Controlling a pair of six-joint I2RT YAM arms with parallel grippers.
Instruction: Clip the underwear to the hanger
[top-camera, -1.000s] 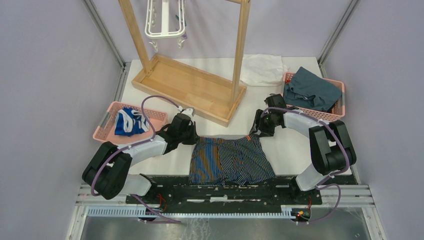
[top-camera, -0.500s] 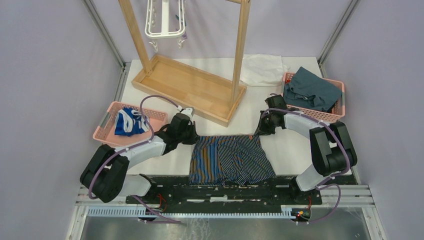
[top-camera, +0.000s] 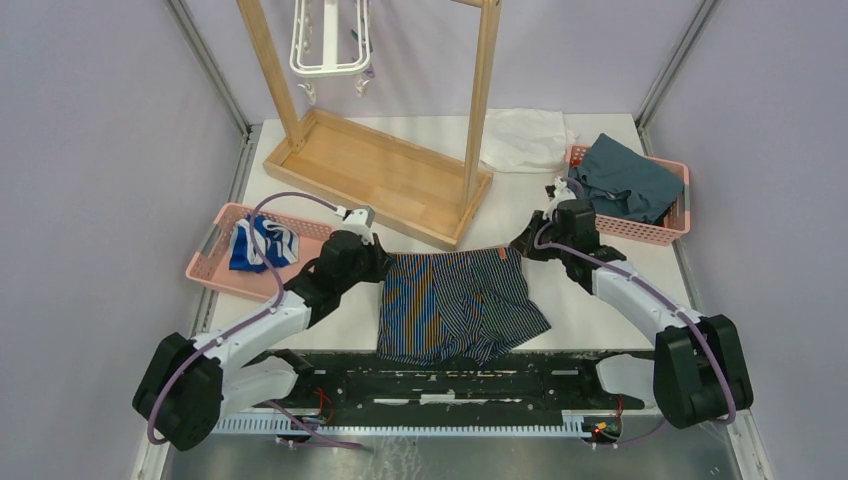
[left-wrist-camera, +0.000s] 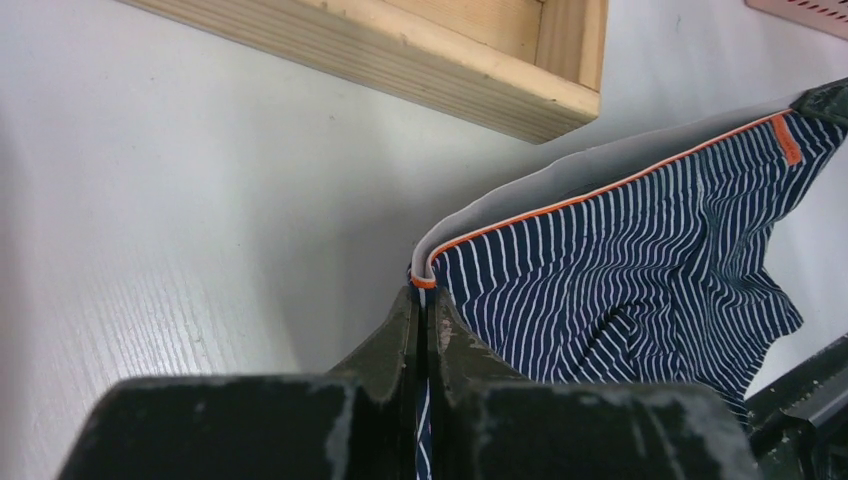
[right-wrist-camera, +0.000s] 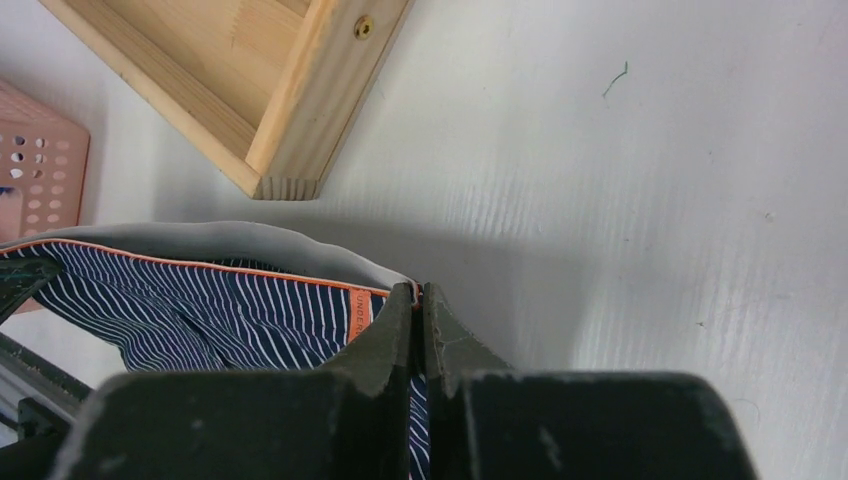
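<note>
The underwear (top-camera: 460, 305), navy with light pinstripes and orange trim, hangs lifted by its waistband above the near table. My left gripper (top-camera: 378, 262) is shut on the waistband's left corner (left-wrist-camera: 424, 282). On the right corner, beside the orange label (right-wrist-camera: 361, 308), my right gripper (top-camera: 522, 248) is shut. The waistband (left-wrist-camera: 600, 185) stretches taut between them, and the legs still trail on the table. The white hanger (top-camera: 330, 40) dangles from the wooden rack at the far left, well beyond both grippers.
The wooden rack's tray base (top-camera: 375, 175) lies just behind the underwear, its corner (right-wrist-camera: 290, 180) close to both grippers. A pink basket (top-camera: 215, 255) with a blue-and-white garment sits left. Another pink basket (top-camera: 672, 225) with teal cloth sits right. A white cloth (top-camera: 525, 138) lies far back.
My right gripper closed on the waistband's right corner. Both arms then rose and shifted away from the near edge, lifting and stretching the waistband off the table.
</note>
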